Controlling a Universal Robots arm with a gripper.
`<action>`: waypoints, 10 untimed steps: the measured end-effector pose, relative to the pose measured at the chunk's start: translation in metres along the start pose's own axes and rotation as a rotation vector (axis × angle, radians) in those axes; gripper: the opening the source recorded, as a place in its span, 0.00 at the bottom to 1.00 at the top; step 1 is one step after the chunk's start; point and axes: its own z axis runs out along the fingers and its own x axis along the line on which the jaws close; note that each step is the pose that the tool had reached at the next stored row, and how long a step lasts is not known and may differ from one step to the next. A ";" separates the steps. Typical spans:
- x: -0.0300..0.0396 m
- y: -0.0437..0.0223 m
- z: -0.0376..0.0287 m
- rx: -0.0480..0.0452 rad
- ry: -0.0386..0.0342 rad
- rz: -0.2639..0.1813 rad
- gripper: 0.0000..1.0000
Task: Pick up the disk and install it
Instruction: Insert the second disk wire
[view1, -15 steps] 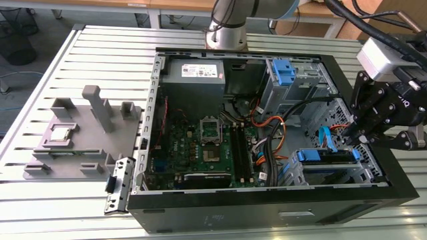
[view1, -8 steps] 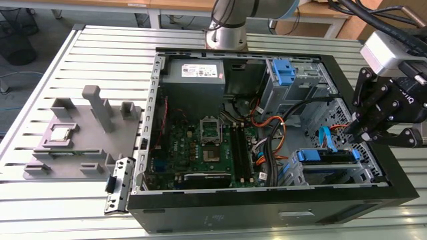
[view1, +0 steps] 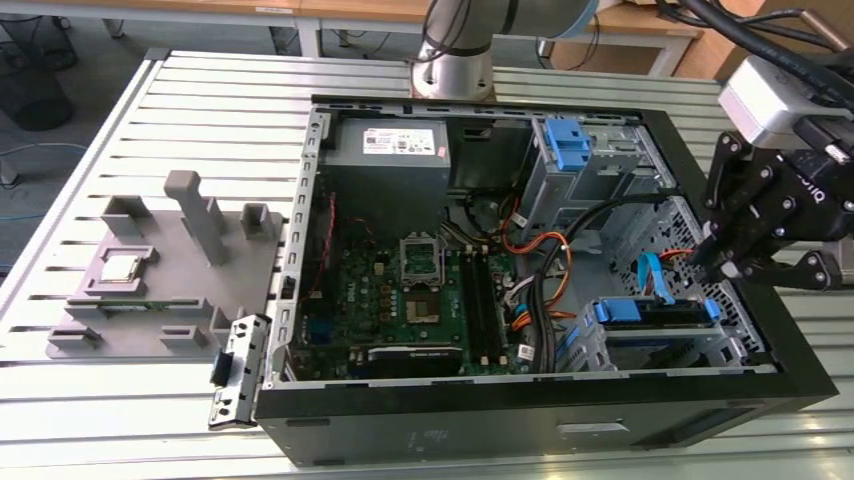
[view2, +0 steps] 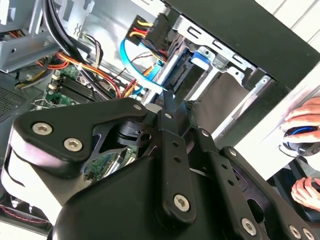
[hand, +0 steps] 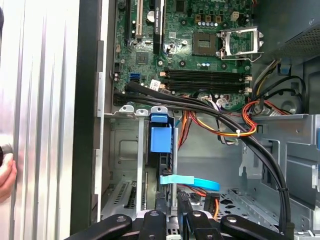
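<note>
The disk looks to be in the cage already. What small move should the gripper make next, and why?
Probably ease straight down onto the blue end of the disk: it stands in a slot of the drive cage, and the gripper hangs just above it, apart from it.

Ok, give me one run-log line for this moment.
gripper: above drive cage, holding nothing | disk: seated in cage, blue rails showing | blue cable: beside gripper
</note>
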 end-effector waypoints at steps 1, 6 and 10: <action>-0.0021 0.0000 0.0001 0.0000 0.0000 0.000 0.24; -0.0112 -0.0003 0.0007 0.0000 0.0000 0.000 0.24; -0.0175 -0.0004 0.0014 0.0000 -0.0004 0.000 0.24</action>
